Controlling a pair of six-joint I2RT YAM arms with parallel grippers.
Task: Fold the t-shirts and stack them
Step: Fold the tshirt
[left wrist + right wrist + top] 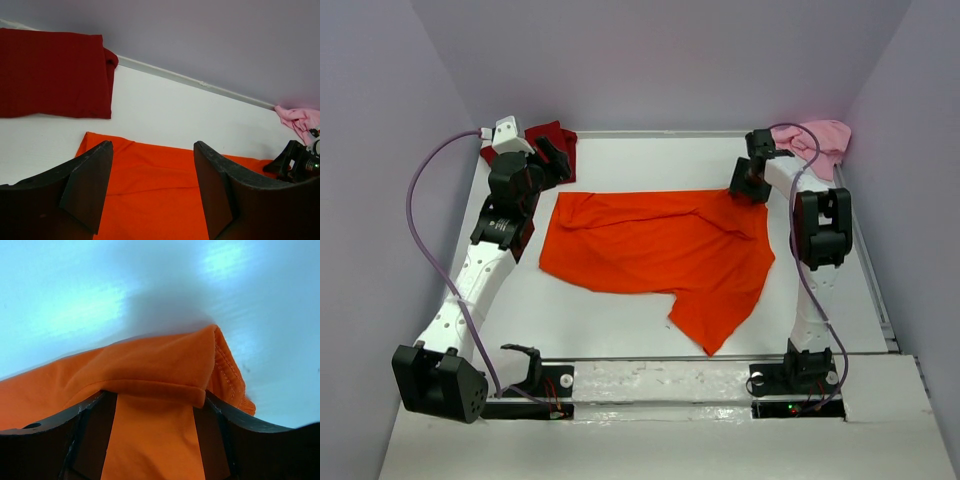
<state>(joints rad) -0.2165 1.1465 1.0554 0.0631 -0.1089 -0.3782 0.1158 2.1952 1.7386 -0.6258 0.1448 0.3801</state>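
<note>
A bright orange t-shirt lies spread and wrinkled across the middle of the white table. A dark red t-shirt lies folded at the back left corner. A pale pink t-shirt is bunched at the back right corner. My left gripper hovers open over the orange shirt's back left corner, nothing between its fingers. My right gripper sits at the shirt's back right corner. Its jaws stand wide apart with a fold of the orange cloth lying between and over the fingertips.
A raised rail runs along the table's back edge, with grey walls behind and at both sides. The left wrist view shows the dark red shirt, the pink shirt and the right gripper at far right.
</note>
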